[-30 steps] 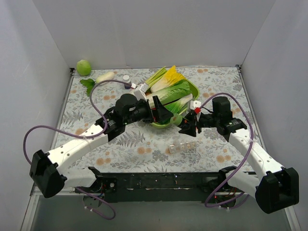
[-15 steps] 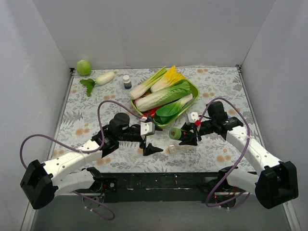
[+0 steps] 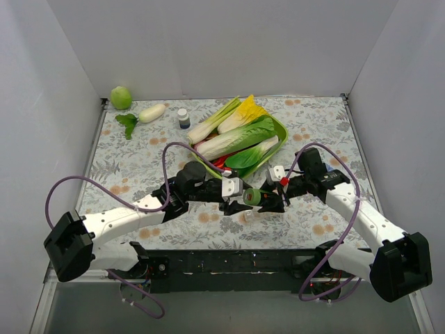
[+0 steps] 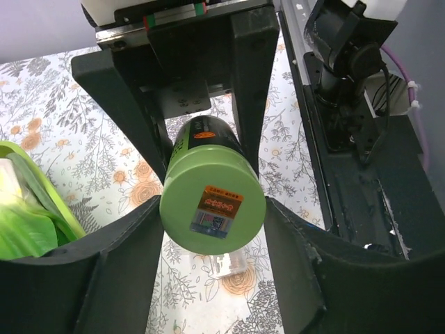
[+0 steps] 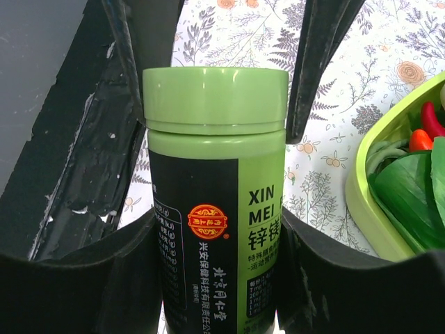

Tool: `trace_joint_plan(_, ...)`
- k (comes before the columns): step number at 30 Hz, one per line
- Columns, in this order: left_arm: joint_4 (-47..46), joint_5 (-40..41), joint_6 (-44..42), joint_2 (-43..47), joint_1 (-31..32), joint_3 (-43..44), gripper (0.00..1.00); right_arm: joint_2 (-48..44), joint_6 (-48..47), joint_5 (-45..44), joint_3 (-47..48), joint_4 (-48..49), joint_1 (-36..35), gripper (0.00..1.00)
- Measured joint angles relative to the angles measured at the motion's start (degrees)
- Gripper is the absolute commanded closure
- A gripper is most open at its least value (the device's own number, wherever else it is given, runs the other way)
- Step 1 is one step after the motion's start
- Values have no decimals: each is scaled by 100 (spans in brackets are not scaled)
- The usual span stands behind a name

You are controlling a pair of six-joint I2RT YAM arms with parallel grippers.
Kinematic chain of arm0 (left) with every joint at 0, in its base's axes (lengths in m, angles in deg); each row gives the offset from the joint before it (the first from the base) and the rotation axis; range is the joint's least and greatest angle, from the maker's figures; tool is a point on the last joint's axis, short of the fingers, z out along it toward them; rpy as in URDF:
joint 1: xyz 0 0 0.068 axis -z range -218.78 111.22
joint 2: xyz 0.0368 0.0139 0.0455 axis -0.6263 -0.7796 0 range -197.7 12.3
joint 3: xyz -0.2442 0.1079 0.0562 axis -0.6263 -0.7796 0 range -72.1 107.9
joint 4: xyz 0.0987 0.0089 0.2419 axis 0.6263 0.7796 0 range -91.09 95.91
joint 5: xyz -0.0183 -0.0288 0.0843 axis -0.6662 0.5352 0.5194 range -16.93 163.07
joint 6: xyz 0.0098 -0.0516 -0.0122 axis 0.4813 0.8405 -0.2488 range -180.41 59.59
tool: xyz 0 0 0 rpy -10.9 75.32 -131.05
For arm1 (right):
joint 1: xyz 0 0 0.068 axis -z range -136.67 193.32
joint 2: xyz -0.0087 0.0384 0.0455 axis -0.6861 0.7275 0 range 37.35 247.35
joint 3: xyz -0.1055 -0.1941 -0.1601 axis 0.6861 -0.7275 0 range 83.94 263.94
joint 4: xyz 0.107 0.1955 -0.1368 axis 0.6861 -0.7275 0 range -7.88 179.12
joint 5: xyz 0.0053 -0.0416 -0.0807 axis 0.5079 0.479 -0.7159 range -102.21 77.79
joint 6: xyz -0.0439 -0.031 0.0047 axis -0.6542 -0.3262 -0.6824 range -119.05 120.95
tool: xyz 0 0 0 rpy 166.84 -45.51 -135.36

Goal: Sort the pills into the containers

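A green pill bottle (image 3: 253,196) with a green cap and a dark label lies level above the table, its cap towards the left. My right gripper (image 3: 270,201) is shut on its body; in the right wrist view the bottle (image 5: 215,174) fills my right gripper (image 5: 217,226). My left gripper (image 3: 241,204) is open with one finger close on each side of the cap; the left wrist view shows the cap (image 4: 212,202) end-on in my left gripper (image 4: 212,212). The clear pill-organizer strip (image 3: 249,215) lies on the table just under the bottle, partly hidden (image 4: 228,263). No pills show.
A green tray (image 3: 280,129) of leafy vegetables and red peppers stands just behind the grippers; its rim shows in the right wrist view (image 5: 361,188). At the back left are a small dark bottle with a white cap (image 3: 183,117), a white radish (image 3: 151,112) and a round green fruit (image 3: 121,97).
My left arm swung from the tray down to the front, then right until its fingers came round the bottle's cap. My right gripper brought the bottle slightly towards the front.
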Motion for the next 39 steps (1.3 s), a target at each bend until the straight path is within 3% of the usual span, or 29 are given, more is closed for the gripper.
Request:
trace_joint_plan(4,-79,229,103,-61,59,24,65,-11,61,-20,-13,11,0,97)
trace_joint_plan(5,-90,258,142,-61,66,24,90,-22,85,-24,-15,22,0,97)
trace_joint_plan(6,-109,299,214,-61,74,24,100,-37,118,-28,-20,42,0,97)
trace_joint_plan(12,-125,682,1377,-92,116,63,100,-96,317,-114,-96,179,0,98)
trace_joint_plan(16,66,1220,2929,-282,118,337,100,-127,629,-352,-111,258,13,98)
trace_joint_plan(25,699,2216,7300,-402,26,516,100,-203,1021,-645,-175,385,-24,98)
trace_joint_plan(28,1147,2424,8225,-457,-31,691,100,-214,1043,-719,-177,470,-24,98)
trace_joint_plan(32,1749,2540,8852,-599,-109,1036,100,-232,1051,-815,-181,608,-17,98)
trace_joint_plan(33,1843,2524,8944,-619,-140,1095,99,-238,1051,-844,-181,640,-13,98)
trace_joint_plan(34,1895,2503,9027,-627,-173,1119,88,-243,1054,-852,-181,684,-13,98)
trace_joint_plan(35,1926,2476,9097,-627,-203,1128,75,-243,1054,-861,-181,732,-13,98)
trace_joint_plan(36,1943,2441,9152,-627,-236,1130,47,-243,1056,-872,-181,774,-13,98)
trace_joint_plan(39,1923,2271,9158,-627,-350,1130,13,-243,1032,-874,-181,852,-15,98)
